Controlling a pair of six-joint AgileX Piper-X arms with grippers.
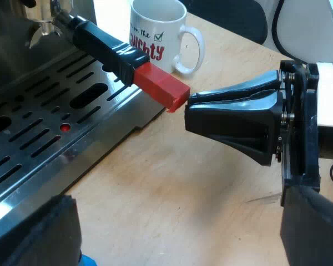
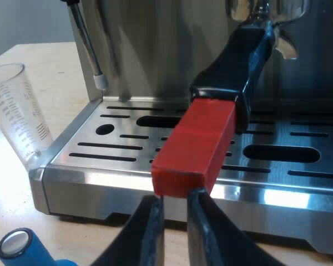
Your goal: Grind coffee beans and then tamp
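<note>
Right wrist view: the right gripper (image 2: 176, 200) sits just in front of the red end (image 2: 195, 148) of the handle (image 2: 238, 61), a little lower than it. Its two black fingers (image 2: 147, 233) are drawn close together with only a narrow slit between them, and they clasp nothing. The red end is wider than the slit and lies just beyond the fingertips, not between them.

From the red end the dark handle climbs to the metal holder (image 2: 266, 8), which is locked into the front of the espresso machine (image 2: 155, 44), above the slotted drip tray (image 2: 100, 147). The handle juts out over the tray, so its red end hangs past the tray's front edge.

A steam wand (image 2: 89, 50) hangs down over the tray's corner. A measuring glass (image 2: 16, 111) stands on the table just beside that corner. A blue tamper (image 2: 22, 246) is on the table near the glass.

The left wrist view shows the same meeting from the side. The right gripper's tips are right at the end face of the red end, in line with the handle — whether they actually touch it cannot be told.

The left gripper (image 1: 180, 221) has its fingers (image 1: 33, 233) spread wide apart and holds nothing. It hovers over the wooden table (image 1: 172, 177) beside the tray's edge, well apart from the handle. A white mug (image 1: 158, 33) stands on the table near the handle, on the far side of it from the left gripper.
</note>
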